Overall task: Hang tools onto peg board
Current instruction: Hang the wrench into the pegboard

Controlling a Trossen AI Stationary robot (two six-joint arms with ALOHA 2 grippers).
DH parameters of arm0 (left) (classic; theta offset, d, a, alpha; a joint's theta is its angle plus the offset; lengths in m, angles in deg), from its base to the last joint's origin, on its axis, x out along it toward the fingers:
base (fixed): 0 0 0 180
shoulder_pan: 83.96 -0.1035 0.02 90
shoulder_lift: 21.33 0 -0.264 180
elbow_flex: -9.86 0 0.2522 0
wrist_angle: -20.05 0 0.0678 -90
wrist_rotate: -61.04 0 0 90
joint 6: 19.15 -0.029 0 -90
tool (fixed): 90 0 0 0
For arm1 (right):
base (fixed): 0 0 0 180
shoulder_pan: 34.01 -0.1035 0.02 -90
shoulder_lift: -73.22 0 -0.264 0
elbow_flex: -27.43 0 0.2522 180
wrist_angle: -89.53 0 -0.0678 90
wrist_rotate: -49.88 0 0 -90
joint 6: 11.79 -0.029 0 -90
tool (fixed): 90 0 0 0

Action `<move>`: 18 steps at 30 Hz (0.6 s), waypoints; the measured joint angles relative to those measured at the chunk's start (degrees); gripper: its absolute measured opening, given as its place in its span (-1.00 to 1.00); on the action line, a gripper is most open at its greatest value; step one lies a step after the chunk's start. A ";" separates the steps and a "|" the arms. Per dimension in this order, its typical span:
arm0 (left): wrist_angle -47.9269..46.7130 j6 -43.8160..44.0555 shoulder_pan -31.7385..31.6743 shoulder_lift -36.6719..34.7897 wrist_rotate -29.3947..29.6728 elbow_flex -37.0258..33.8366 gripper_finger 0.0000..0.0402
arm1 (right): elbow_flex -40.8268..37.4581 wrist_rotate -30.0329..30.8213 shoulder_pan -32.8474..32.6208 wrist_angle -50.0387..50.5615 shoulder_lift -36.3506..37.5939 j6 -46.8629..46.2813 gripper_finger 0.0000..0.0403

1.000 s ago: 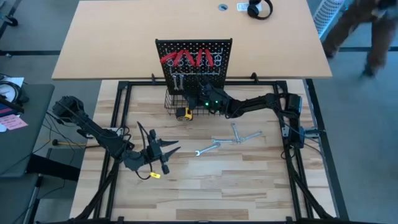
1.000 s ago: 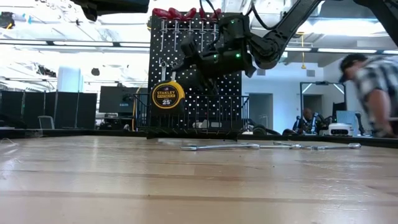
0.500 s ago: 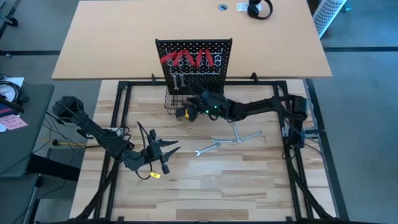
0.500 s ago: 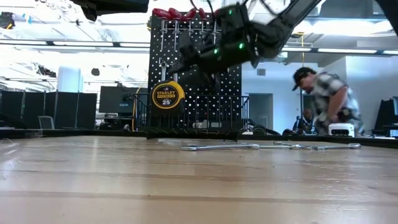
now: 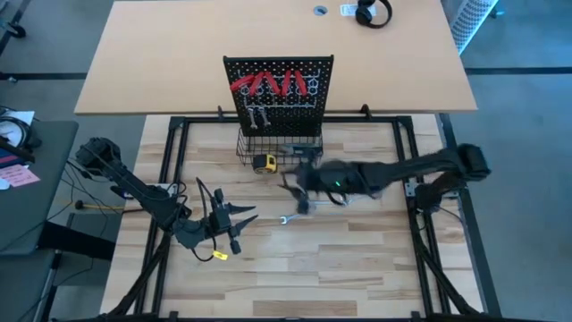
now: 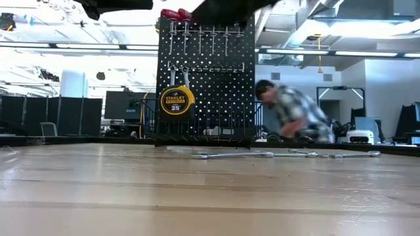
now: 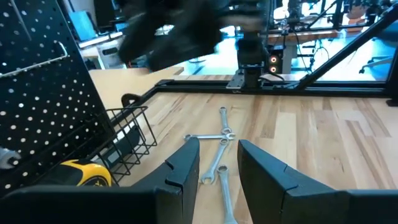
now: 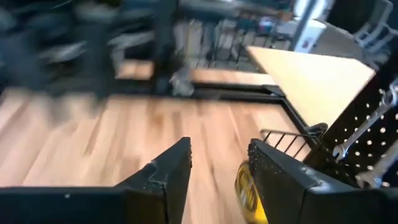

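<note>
The black peg board point(image 5: 277, 89) stands upright at the table's far side. Red-handled screwdrivers point(image 5: 268, 85) and two silver wrenches point(image 5: 256, 114) hang on it. More wrenches point(image 5: 297, 215) point(image 7: 219, 134) lie flat on the wood. My right gripper point(image 5: 295, 192) point(image 8: 217, 149) hovers blurred above them, open, with nothing between its fingers. My left gripper point(image 5: 239, 216) point(image 7: 217, 146) stands open and empty to the left of the loose wrenches, pointing toward them.
A wire basket point(image 5: 273, 148) sits at the board's foot with a yellow tape measure point(image 5: 264, 163) hanging on its front. A black frame point(image 5: 407, 161) borders the wooden table. In the low view a person point(image 6: 295, 118) bends over in the room behind.
My right gripper has drawn back from the peg board toward the table's near edge, risen out of the top of the low view, and rolled. It is now above the loose wrenches. The person in the background has moved left.
</note>
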 joint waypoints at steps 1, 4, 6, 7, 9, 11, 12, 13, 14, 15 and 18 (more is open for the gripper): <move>0.02 -0.01 0.06 0.00 -0.01 0.00 -0.49 | 0.00 1.29 -1.78 3.28 1.56 1.56 -0.18; -0.11 -0.02 0.39 0.00 0.00 0.00 -0.49 | -0.45 2.01 -6.97 14.19 5.97 5.63 -0.23; -0.14 0.01 0.43 0.00 0.00 0.00 -0.49 | -2.93 2.10 -10.08 18.07 8.82 5.71 -0.26; -0.17 0.02 0.43 0.00 -0.02 0.00 -0.49 | -5.05 2.16 -11.51 18.66 10.32 4.87 -0.28; -0.17 0.06 0.43 0.00 -0.02 0.00 -0.49 | -10.21 2.20 -14.11 18.82 13.44 2.12 -0.30; -0.16 0.26 0.43 -0.01 -0.01 0.00 -0.49 | -15.98 2.20 -16.14 17.03 16.39 -1.44 -0.32; -0.22 0.37 0.43 0.00 -0.02 0.00 -0.49 | -19.22 2.23 -17.03 15.06 17.64 -3.24 -0.33; -0.20 0.50 0.43 0.00 -0.02 0.00 -0.49 | -22.53 2.22 -17.78 11.99 18.57 -4.87 -0.34; -0.18 0.61 0.43 0.00 0.00 0.00 -0.49 | -25.79 2.22 -18.43 8.31 19.10 -6.31 -0.34; -0.20 0.63 0.32 0.00 -0.02 0.00 -0.49 | -29.13 2.14 -18.94 3.83 19.15 -7.60 -0.34; -0.70 0.74 0.13 0.14 -0.01 0.00 -0.49 | -37.70 1.56 -19.34 -12.78 16.76 -10.04 -0.33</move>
